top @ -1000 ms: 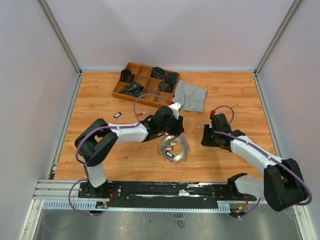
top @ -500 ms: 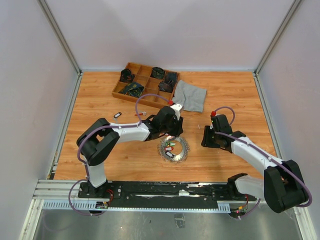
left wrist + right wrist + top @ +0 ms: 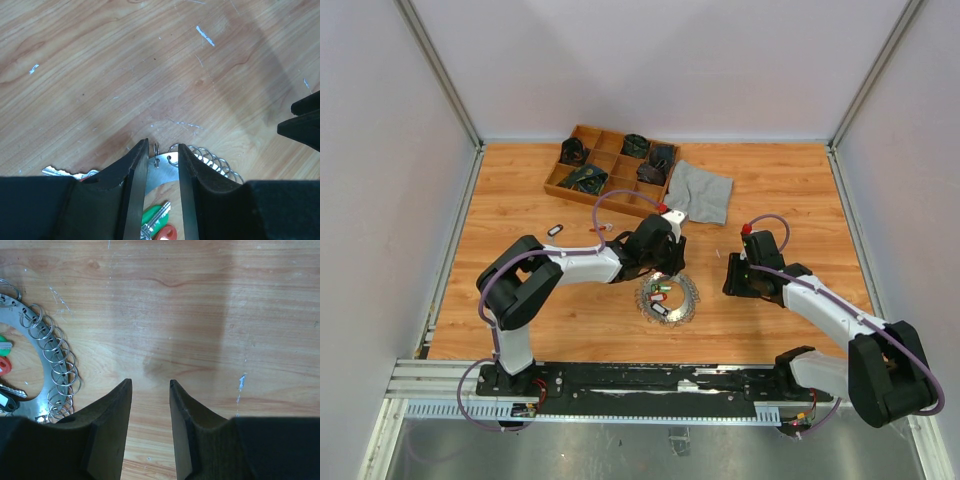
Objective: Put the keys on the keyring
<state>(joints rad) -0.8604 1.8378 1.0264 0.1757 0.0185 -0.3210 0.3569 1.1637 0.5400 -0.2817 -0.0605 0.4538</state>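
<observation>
On the orange wooden table (image 3: 520, 190), a flat silver metal keyring (image 3: 670, 298) edged with small wire loops lay just below centre of the top view. The green- and red-tagged silver keys (image 3: 156, 214) lay inside it. The left gripper (image 3: 162, 147) straddled the ring's upper rim, band between its fingers; can't tell if clenched or loose. The right gripper (image 3: 150, 382) sat just right of the ring, jaws apart, grasping nothing.

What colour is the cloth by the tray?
The cloth is grey; clearest in the top view.
</observation>
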